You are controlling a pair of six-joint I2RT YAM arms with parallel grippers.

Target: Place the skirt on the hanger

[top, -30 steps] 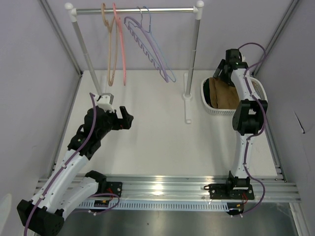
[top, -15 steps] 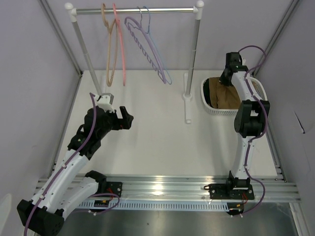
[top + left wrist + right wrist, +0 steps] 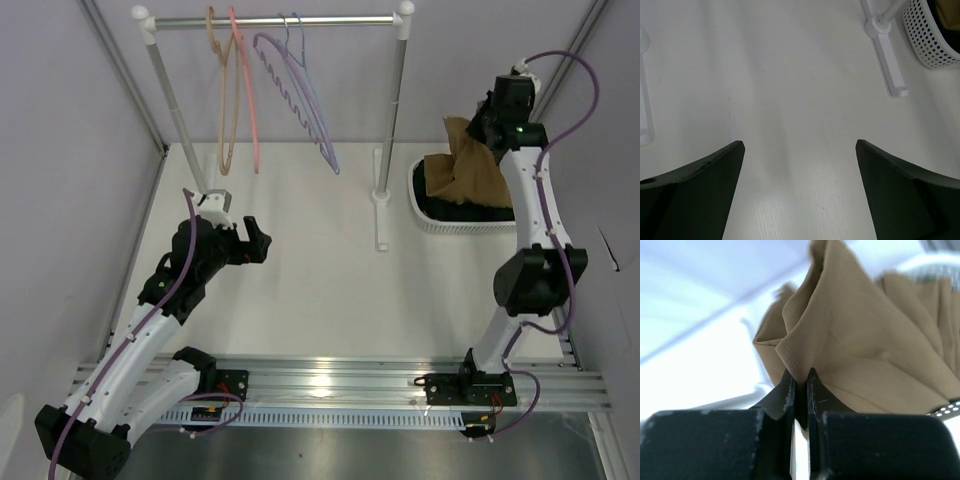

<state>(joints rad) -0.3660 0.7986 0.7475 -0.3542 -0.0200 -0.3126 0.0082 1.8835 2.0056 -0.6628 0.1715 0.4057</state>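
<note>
We see a smooth white table (image 3: 320, 290) bearing a rack (image 3: 300, 20) with a thin metal rail on white posts. To the right of the rack stands an oval white plastic basket (image 3: 455, 226) with a perforated wall. The skirt (image 3: 470, 170), tan finely ribbed cloth, rises from the basket in a crumpled peak, its lower folds inside. Slim hangers hang on the rail. The right gripper (image 3: 800, 382) is clamped on a fold at the peak. The left gripper (image 3: 800, 150) hovers over the table, jaws apart.

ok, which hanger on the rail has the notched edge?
The lavender hanger, third from the left: its edge is scalloped. The tan hanger and pink hanger to its left and the thin blue hanger on its right have smooth arms.
</note>
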